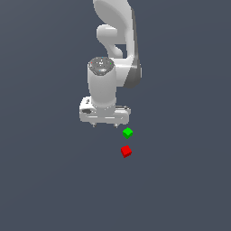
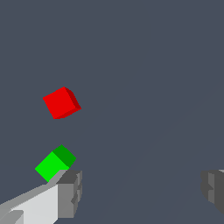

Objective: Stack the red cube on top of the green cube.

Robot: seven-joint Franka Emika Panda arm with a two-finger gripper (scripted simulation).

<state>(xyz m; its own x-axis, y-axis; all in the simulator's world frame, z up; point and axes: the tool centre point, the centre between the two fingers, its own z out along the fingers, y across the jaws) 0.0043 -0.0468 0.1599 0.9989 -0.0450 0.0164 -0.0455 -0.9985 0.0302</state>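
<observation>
A small, plain bright red cube [image 1: 126, 151] and a matching bright green cube [image 1: 127, 132] lie flat on the dark grey surface [image 1: 180, 180], near each other but not touching. Both sit turned at an angle, one corner toward the exterior view; neither is stacked.

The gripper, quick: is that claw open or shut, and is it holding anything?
Gripper: open, fingers spread wide and holding nothing; the red cube and green cube both lie free on the floor.
</observation>
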